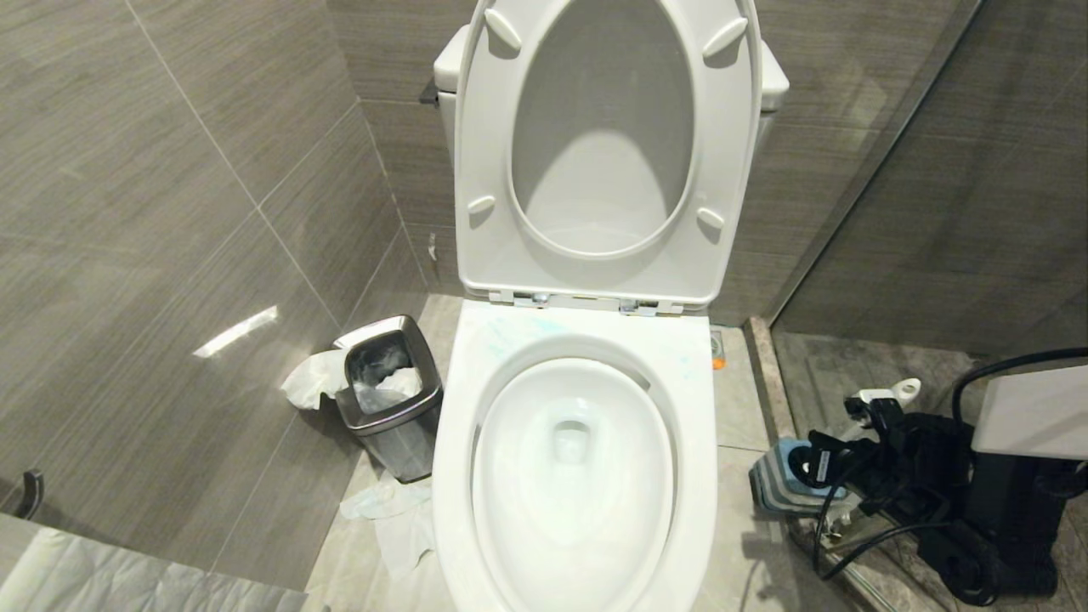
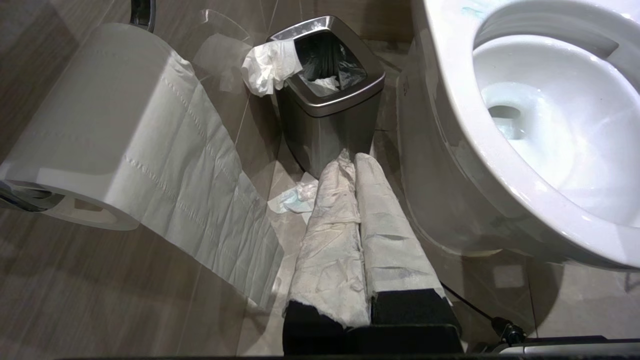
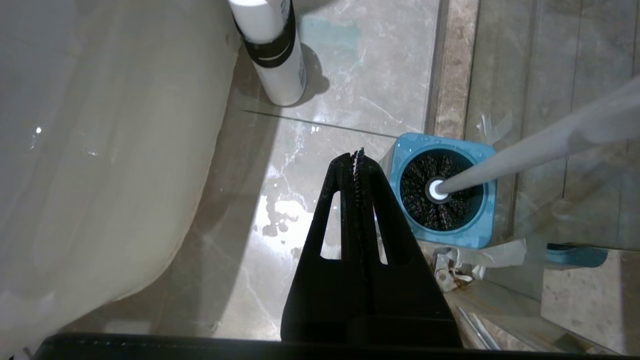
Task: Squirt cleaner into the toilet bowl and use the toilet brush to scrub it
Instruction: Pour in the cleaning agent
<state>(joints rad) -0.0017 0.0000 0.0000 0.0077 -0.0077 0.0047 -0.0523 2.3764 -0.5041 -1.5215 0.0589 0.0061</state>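
Note:
The toilet bowl [image 1: 699, 382] stands in the middle with its seat and lid raised; faint blue-green smears mark its back rim. The toilet brush [image 3: 545, 145] stands in its square blue holder [image 3: 400, 160] on the floor to the bowl's right, black bristles down and pale handle leaning up. My right gripper [image 3: 356, 156] hangs shut and empty just beside the holder, apart from the handle. A white cleaner bottle [image 3: 280, 65] with a black band stands by the bowl's base. My left gripper [image 2: 352, 159], its fingers wrapped in white paper, is shut and empty low beside the bowl's left flank.
A square steel bin [image 1: 391, 399] with crumpled paper stands left of the bowl, with paper scraps [image 1: 395, 518] on the floor. A toilet paper roll [image 2: 90, 125] hangs on the left wall. A raised stone threshold [image 1: 765, 374] and a glass partition close off the right side.

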